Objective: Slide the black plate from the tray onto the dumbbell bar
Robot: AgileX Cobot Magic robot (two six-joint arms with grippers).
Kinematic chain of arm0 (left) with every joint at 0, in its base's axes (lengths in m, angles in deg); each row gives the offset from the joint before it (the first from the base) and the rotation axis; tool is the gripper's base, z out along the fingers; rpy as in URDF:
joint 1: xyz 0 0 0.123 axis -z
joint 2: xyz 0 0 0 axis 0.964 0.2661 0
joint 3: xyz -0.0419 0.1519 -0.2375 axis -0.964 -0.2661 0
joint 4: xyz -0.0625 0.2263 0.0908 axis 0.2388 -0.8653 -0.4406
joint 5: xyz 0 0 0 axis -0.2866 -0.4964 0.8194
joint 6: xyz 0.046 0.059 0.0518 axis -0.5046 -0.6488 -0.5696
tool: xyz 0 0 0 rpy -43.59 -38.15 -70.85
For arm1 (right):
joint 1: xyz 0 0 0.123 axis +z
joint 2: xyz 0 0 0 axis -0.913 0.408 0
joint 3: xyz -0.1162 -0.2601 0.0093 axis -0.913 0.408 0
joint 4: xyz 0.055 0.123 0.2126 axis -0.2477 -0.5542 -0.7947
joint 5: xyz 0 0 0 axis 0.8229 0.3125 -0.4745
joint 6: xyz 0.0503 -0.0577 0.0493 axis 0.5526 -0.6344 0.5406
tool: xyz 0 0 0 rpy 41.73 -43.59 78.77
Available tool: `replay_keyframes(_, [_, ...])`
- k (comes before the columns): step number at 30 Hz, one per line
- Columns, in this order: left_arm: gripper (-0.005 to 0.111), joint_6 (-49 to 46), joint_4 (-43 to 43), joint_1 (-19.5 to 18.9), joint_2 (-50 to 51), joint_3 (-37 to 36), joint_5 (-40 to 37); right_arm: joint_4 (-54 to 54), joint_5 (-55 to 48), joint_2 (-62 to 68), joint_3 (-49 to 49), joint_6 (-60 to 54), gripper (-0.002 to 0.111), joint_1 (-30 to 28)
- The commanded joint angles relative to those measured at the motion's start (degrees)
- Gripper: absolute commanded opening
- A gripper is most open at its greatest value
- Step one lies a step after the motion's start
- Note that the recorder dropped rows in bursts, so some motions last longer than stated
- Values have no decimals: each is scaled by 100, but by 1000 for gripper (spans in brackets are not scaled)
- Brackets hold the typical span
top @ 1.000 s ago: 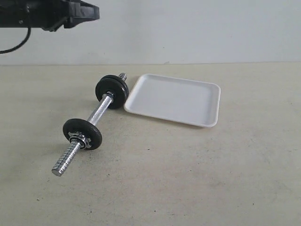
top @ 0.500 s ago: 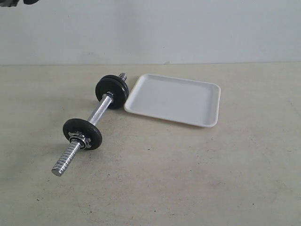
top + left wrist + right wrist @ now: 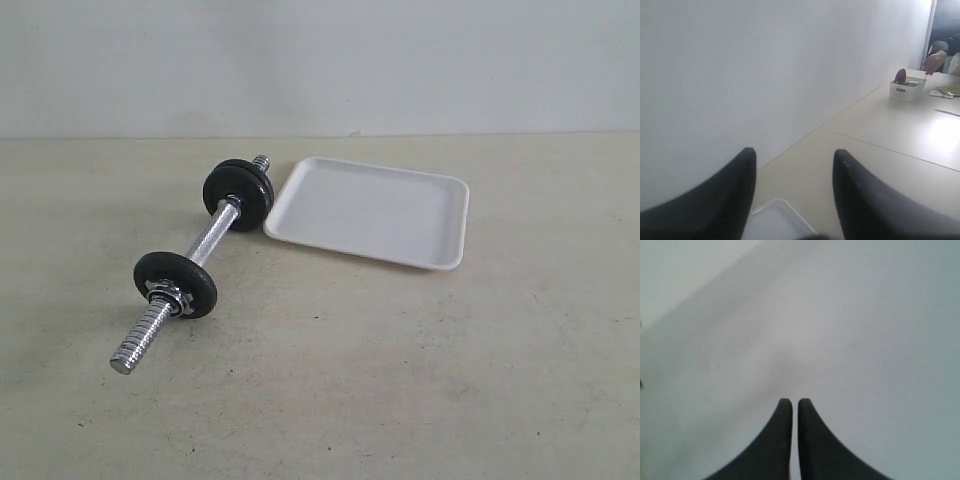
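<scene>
On the left, a chrome bar [image 3: 210, 235] is lying on the matt beige worktop [image 3: 400, 370], its far threaded end just beside a shallow white tray [image 3: 380, 210]. A glossy plate [image 3: 266, 186] is sitting on that end, against a duller disc [image 3: 232, 196]. The left tool [image 3: 794, 152] is hanging spread and empty; the right tool [image 3: 794, 402] is pinching together on nothing.

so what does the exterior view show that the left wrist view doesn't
Only the exterior view: the dumbbell bar with its dark discs, beside the tray. Only the left wrist view: the open left tool, a small white basket on a far table, and a person's hand near it. Both: the tray, just a corner of it in the wrist view, plus the pale tabletop and the wall.
</scene>
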Motion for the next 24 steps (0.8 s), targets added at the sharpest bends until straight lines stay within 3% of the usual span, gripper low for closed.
replay_keyframes(1, [45, -48, -43, -22, -377, -23, -131, 2464, 534, -31, 72, 526, 1, 306])
replay_keyframes(3, [45, -48, -43, -22, -538, -23, -131, 2827, 1391, 9, 288, 1231, 1, 1054])
replay_keyframes(7, [45, -48, -43, -22, -828, -23, -131, 2721, 2520, 30, 918, 1195, 1, 3105])
replay_keyframes(12, [45, -48, -238, -22, -1122, -23, -131, 3242, 2399, 30, 1477, 1441, 1, 5690])
replay_keyframes(15, [45, 105, -382, -22, -1225, -23, -2, 4860, 1959, 33, 1929, 2457, 1, 6834])
replay_keyframes(18, [45, 199, -538, -22, -1265, -23, -2, 7607, 1221, 98, 2691, 4760, 1, 7325])
replay_keyframes(20, [45, 226, -644, -22, -1265, -23, -2, 8837, 994, 138, 3437, 5724, 1, 7434])
replay_keyframes(24, [45, 426, -843, -22, -1265, -23, -2, 9899, 2472, -9, 4987, 7424, 1, 7422])
